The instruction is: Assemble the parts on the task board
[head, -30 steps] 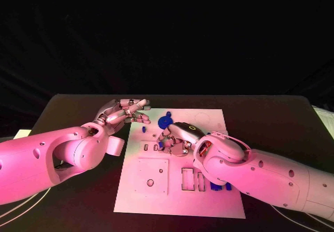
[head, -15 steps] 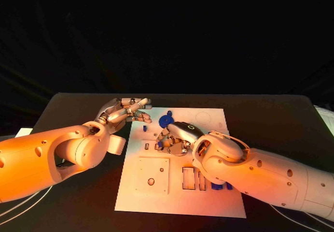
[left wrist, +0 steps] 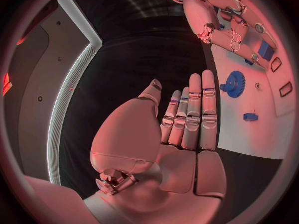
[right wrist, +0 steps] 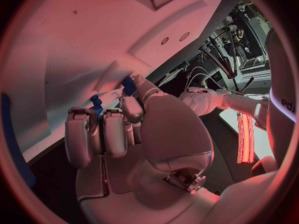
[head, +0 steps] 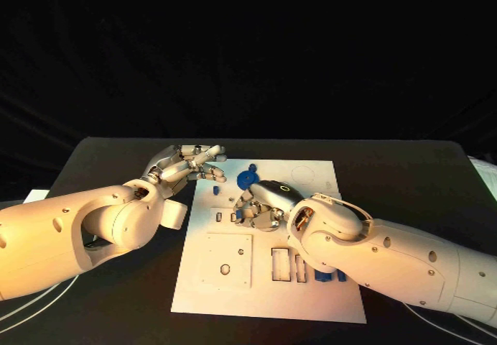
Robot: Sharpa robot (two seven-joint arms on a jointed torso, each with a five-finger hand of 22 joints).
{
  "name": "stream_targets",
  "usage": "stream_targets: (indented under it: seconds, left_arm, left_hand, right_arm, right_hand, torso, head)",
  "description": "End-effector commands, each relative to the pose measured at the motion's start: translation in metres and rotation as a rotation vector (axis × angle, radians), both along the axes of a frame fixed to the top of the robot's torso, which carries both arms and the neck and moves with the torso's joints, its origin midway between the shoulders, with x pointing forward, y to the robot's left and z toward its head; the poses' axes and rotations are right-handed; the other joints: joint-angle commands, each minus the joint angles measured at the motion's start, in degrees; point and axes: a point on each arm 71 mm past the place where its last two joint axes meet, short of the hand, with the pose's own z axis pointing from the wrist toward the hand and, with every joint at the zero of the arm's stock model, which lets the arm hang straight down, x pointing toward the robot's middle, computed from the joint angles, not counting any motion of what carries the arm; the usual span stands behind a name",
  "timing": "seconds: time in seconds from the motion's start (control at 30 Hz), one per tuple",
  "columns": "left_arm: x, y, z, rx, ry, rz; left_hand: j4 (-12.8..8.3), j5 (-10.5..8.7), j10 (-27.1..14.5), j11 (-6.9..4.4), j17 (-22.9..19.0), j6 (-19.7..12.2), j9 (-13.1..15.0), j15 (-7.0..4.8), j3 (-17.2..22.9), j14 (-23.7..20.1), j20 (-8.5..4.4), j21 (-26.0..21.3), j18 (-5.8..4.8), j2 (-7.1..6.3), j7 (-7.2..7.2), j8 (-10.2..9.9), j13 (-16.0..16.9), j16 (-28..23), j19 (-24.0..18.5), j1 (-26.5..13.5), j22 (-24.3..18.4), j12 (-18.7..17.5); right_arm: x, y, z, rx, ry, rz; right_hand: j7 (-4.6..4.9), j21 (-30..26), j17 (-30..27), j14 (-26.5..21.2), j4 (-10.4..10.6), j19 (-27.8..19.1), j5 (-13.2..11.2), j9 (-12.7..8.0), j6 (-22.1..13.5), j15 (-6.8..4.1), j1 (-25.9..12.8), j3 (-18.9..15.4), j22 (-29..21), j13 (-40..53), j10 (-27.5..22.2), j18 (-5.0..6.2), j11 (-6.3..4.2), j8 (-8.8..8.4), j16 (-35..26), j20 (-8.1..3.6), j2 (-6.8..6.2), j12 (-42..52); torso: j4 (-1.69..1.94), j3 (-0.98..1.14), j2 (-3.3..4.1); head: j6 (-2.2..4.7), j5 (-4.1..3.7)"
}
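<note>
Head view shows the right hand (head: 261,206) curled over the middle of the task board (head: 321,178), pinching a small blue part (right wrist: 96,104). Beside the board's far left corner, the left hand (head: 189,164) hovers with fingers straight, holding nothing, near a blue gear (head: 248,177).

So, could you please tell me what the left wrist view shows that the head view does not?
Left wrist view: the left hand's palm and straight fingers, holding nothing. Head view: the near half of the white task board, with its rectangular cut-outs and the small blue pieces beside the right arm. Both: the blue toothed gear wheel on the board and the right hand bent over it.
</note>
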Motion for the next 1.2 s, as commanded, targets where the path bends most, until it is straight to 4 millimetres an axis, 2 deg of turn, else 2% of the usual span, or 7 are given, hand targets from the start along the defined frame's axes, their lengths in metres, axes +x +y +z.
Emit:
stream_targets:
  seconds: [0.03, 0.33, 0.83, 1.2]
  left_arm:
    - [-0.0006, -0.0021, 0.0014, -0.014, -0.010, -0.020]
    - [-0.0004, -0.0020, 0.0012, -0.014, -0.010, -0.021]
    - [-0.0003, -0.0018, 0.0011, -0.013, -0.009, -0.021]
    - [-0.0002, -0.0017, 0.0009, -0.013, -0.006, -0.023]
  left_hand:
    - [-0.4, -0.11, 0.3, 0.12, 0.1, 0.2, -0.1, -0.06, 0.1, -0.5, 0.06, 0.3, 0.05, 0.58, 0.04, -0.3, 0.0, 0.3, -0.5, 0.1, 0.1, -0.3]
    - [-0.4, -0.11, 0.3, 0.12, 0.1, 0.2, -0.1, -0.06, 0.1, -0.5, 0.06, 0.3, 0.05, 0.58, 0.04, -0.3, 0.0, 0.3, -0.5, 0.1, 0.1, -0.3]
    - [-0.6, -0.11, 0.3, 0.13, 0.3, 0.3, -0.1, -0.06, 0.1, -0.5, 0.06, 0.3, 0.05, 0.67, 0.06, -0.4, 0.0, 0.3, -0.6, 0.2, 0.1, -0.4]
    - [-0.6, -0.11, 0.3, 0.13, 0.3, 0.3, -0.1, -0.06, 0.1, -0.5, 0.06, 0.3, 0.05, 0.67, 0.06, -0.4, 0.0, 0.3, -0.6, 0.2, 0.1, -0.4]
  right_arm:
    - [0.0004, -0.0042, -0.0106, -0.084, 0.027, -0.018]
    - [0.0000, -0.0051, -0.0112, -0.104, 0.025, -0.020]
    - [0.0000, -0.0053, -0.0105, -0.102, 0.016, -0.027]
    - [0.0000, -0.0050, -0.0078, -0.070, -0.003, -0.033]
  right_hand:
    - [0.03, -0.3, 3.6, 3.6, -0.1, -0.4, -0.2, -0.2, -0.4, -0.06, -0.4, 0.0, 2.5, 0.0, -0.5, -0.24, 0.11, -0.27, -0.3, 0.23, -0.44, -0.3]
    - [0.17, -0.3, 3.5, 3.6, -0.2, -0.4, -0.3, -0.2, -0.6, 0.04, -0.5, 0.0, 2.5, -0.1, -0.5, -0.23, 0.23, -0.45, -0.4, 0.32, -0.93, -0.4]
    - [0.82, -0.5, 3.2, 3.5, 0.1, -0.6, -0.5, -0.5, -2.0, 0.50, -1.9, -0.6, 2.2, -0.7, -1.1, -0.17, 0.79, -1.44, -0.7, 0.73, -2.47, -1.4]
    - [1.30, -0.7, 2.8, 3.4, 1.3, -0.7, -0.6, -0.8, -3.7, 0.96, -3.9, -2.5, 2.0, -1.4, -2.0, -0.12, 1.31, -2.34, -1.2, 1.20, -3.94, -2.6]
  torso:
    - [-0.03, 0.04, 0.02]
    - [-0.02, 0.00, 0.00]
    - [-0.02, 0.00, 0.01]
    - [-0.05, 0.01, 0.00]
  head:
    - [-0.07, 0.01]
    - [-0.15, -0.02]
    - [-0.25, -0.06]
    - [-0.27, -0.12]
